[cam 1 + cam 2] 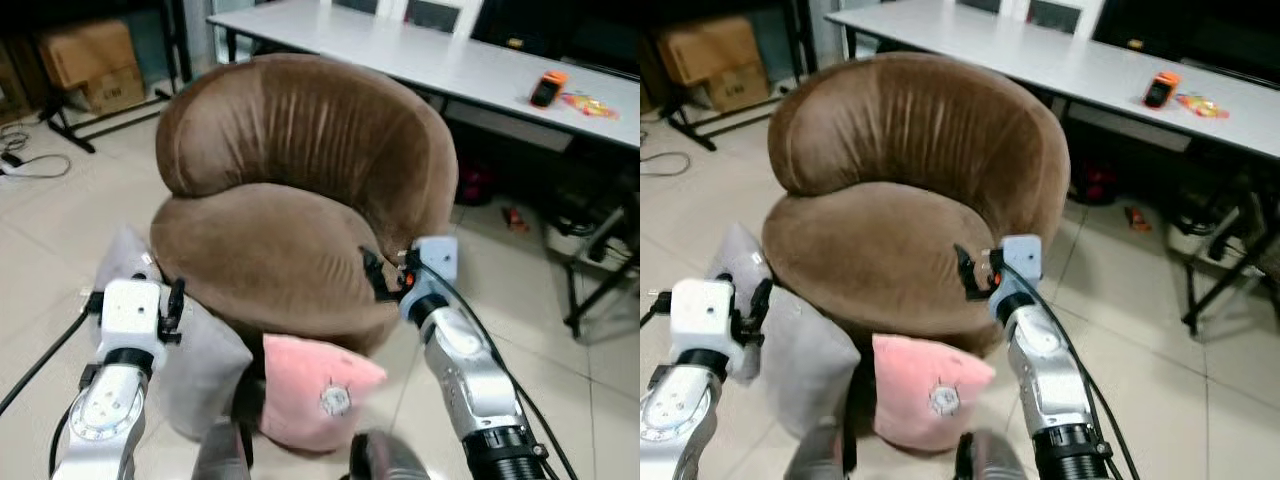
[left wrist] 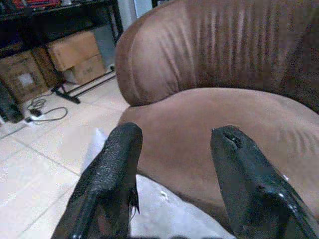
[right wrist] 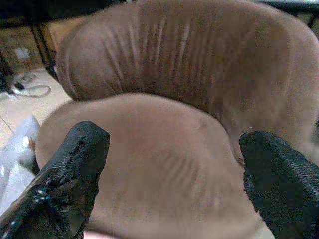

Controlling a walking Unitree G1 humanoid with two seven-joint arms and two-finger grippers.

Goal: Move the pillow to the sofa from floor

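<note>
A pink pillow (image 1: 315,390) with a small round patch lies on the tiled floor, leaning against the front of the brown round sofa (image 1: 290,200). Left of it a grey pillow (image 1: 200,365) also rests on the floor against the sofa's side. My left gripper (image 2: 177,137) hovers open just above the grey pillow, pointing at the sofa seat. My right gripper (image 1: 380,275) is open at the seat's right front edge, above and to the right of the pink pillow, with nothing between its fingers (image 3: 75,159).
A long white table (image 1: 420,50) stands behind the sofa with an orange object (image 1: 547,88) on it. Cardboard boxes (image 1: 90,60) and a floor cable (image 1: 30,165) are at the back left. A black stand's legs (image 1: 600,280) are on the right.
</note>
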